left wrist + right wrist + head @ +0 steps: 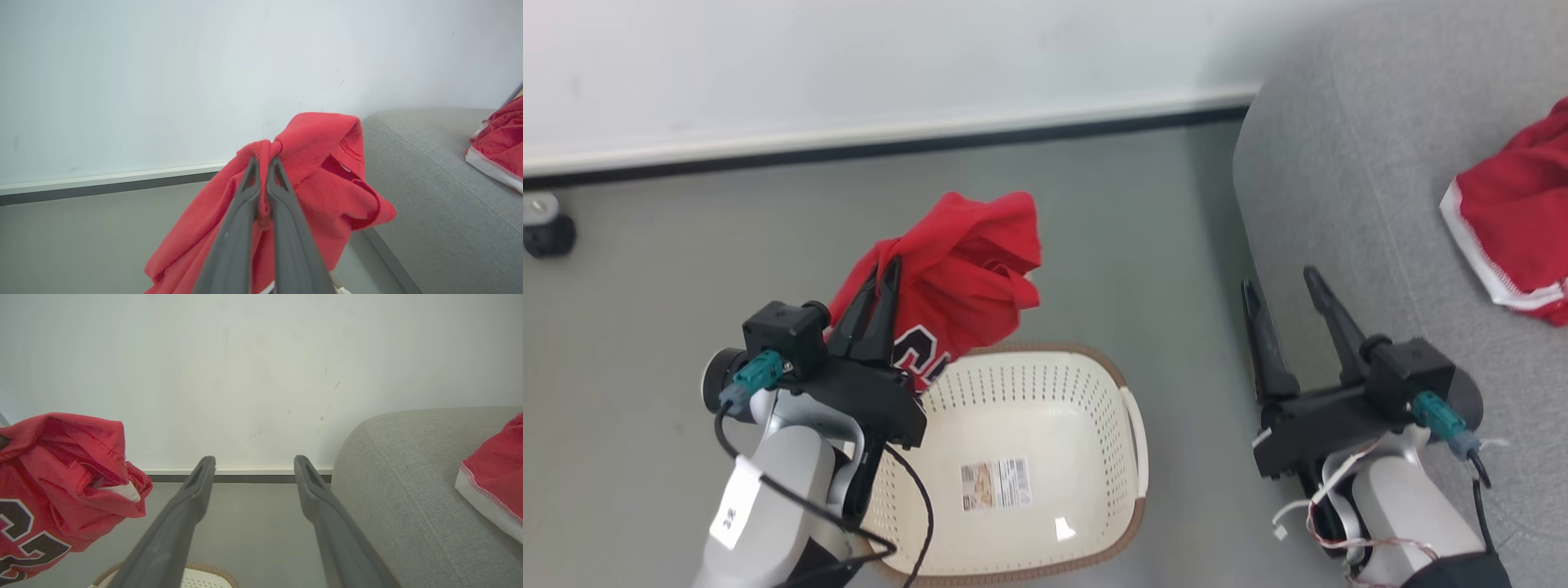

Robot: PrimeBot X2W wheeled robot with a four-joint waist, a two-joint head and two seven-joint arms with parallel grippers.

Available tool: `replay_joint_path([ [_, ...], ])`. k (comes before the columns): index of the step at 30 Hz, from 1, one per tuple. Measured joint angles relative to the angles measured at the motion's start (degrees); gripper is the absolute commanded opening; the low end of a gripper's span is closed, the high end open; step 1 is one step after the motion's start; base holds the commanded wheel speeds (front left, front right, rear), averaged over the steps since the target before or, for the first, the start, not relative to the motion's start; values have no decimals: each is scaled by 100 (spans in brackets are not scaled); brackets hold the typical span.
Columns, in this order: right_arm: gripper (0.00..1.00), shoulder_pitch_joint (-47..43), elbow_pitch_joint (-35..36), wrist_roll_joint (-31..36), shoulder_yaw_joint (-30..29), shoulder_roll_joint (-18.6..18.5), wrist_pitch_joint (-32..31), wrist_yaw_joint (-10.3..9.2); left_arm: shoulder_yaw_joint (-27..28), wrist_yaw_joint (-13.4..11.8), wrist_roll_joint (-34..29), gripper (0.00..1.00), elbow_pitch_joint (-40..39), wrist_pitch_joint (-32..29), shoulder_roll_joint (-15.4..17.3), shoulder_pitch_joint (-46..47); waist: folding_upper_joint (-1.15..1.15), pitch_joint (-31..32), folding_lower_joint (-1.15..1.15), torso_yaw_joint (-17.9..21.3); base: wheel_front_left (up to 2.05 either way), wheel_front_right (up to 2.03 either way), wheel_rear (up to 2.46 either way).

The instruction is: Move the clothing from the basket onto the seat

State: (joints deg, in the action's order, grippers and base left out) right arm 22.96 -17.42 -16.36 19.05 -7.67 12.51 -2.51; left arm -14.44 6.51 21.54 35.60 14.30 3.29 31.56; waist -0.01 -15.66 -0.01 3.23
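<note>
**item:** bright red sports jersey with navy-and-white numbers [968, 245]
**location:** hangs bunched from the left gripper [886, 269], above the far left rim of the cream-white perforated plastic laundry basket with a brown woven-look rim [1086, 349]. whether its lowest folds touch that rim cannot be told. it is well apart from the large grey woven-fabric sofa [1356, 188] at right, where a second red garment with white trim [1515, 220] already lies. the basket floor shows a label sticker [995, 483] and no cloth.

**hazards, judged:**
- the pinch takes only a small fold near the top of the bundle. a quick swing could pull it free and drop the jersey on the grey floor [1135, 229] between basket and sofa.
- the low folds could catch the rim or a loop handle and drag the basket along.
- the right gripper [1281, 282] stands between basket and sofa, in the likely path, so cloth could drape over its fingers.
- if the jersey is let go short of the cushion, the rounded sofa edge could let it slide off.

**pose, left arm:** the forearm rises from the lower left. the fingers point up and toward the wall, pressed together on the red fabric.
**pose, right arm:** low beside the sofa's front edge. the fingers are spread wide, point toward the wall and have nothing between them.
</note>
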Motion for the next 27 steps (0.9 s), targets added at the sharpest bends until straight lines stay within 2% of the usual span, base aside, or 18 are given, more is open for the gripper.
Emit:
replay_joint_path([
  [11,100,-484,-122,-140,46,4,-26,9,-8,-98,-49,0,-1028,0,-12,-705,0,671,0,-59,0,0,0],
  [27,100,-1183,-74,-255,147,3,-91,51,-158,-331,-152,0,-2046,0,13,-1770,0,1498,0,-33,0,0,0],
])
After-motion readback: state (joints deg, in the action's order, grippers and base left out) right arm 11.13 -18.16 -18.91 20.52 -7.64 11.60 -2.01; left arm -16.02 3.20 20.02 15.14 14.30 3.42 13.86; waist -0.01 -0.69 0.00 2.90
